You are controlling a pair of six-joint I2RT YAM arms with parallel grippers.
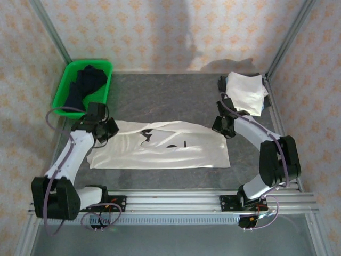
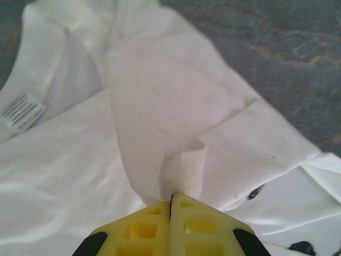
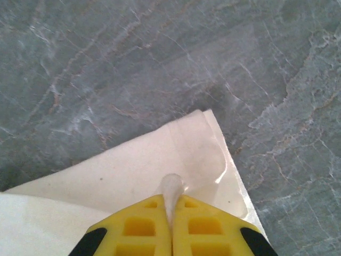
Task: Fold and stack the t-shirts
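Observation:
A white t-shirt [image 1: 160, 152] lies spread lengthwise across the middle of the dark table, with small dark marks on it. My left gripper [image 1: 110, 131] is at its left end, shut on a pinched-up fold of the cloth [image 2: 184, 165]; a neck label [image 2: 22, 112] shows nearby. At the shirt's far right corner my right gripper [image 1: 224, 126] is shut on a small pleat of the fabric [image 3: 173, 186], which rises between the yellow fingers [image 3: 144, 229]. A second t-shirt [image 1: 246, 92] lies folded at the back right.
A green plastic basket [image 1: 90, 63] holding dark clothes stands at the back left. Metal frame posts and rails edge the table. Bare grey stone surface [image 1: 176, 98] lies between the basket and the folded shirt.

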